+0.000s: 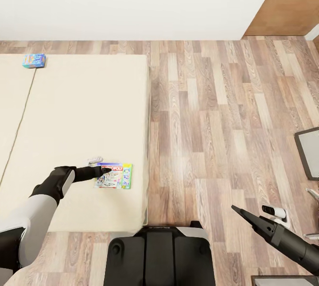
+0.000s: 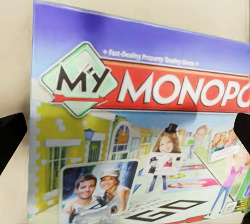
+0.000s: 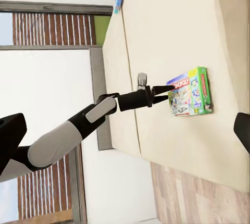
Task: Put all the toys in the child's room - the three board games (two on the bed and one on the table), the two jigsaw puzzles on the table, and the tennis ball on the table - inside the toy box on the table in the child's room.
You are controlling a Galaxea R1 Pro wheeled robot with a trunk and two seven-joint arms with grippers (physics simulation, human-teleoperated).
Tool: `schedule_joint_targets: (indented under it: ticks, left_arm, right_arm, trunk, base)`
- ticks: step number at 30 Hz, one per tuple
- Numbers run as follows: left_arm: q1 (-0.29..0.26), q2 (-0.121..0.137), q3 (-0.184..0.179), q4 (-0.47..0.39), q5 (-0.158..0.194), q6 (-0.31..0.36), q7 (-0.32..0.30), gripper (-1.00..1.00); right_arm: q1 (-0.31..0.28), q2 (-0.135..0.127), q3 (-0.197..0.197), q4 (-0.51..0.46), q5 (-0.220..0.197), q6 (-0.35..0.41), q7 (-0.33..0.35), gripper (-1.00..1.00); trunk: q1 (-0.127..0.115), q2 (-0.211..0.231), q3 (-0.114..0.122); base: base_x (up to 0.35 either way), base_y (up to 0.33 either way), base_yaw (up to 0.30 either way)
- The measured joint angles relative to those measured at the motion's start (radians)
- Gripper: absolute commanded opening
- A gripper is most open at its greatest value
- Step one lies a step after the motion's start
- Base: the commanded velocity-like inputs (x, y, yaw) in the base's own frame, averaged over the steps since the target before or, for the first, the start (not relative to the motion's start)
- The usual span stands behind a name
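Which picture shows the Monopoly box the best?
The left wrist view: the Monopoly box is so close that you can read its title and see the cover pictures. The head view shows it small on the bed, by the left pincer. The right wrist view shows it small too, from the side.

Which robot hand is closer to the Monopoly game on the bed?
The left gripper. It hovers right over the Monopoly box, while the right gripper hangs over the floor, well off the bed.
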Motion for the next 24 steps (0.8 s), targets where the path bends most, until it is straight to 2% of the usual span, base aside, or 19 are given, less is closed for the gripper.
schedule_joint_targets:
  ticks: [17,24]
  left_arm:
    - [0.0,-0.001,0.0,0.0,0.0,0.001,0.0,1.0]
    - [0.0,-0.001,0.0,0.001,0.0,0.0,0.0,1.0]
  right_arm:
    - [0.0,0.0,0.0,0.0,0.0,0.0,0.001,1.0]
    - [0.0,0.0,0.0,0.0,0.0,0.0,0.001,1.0]
  trunk:
    - [0.0,0.0,0.0]
    - [0.0,0.0,0.0]
  base:
    - [0.0,-0.041,0.0]
    - [0.0,-0.184,0.0]
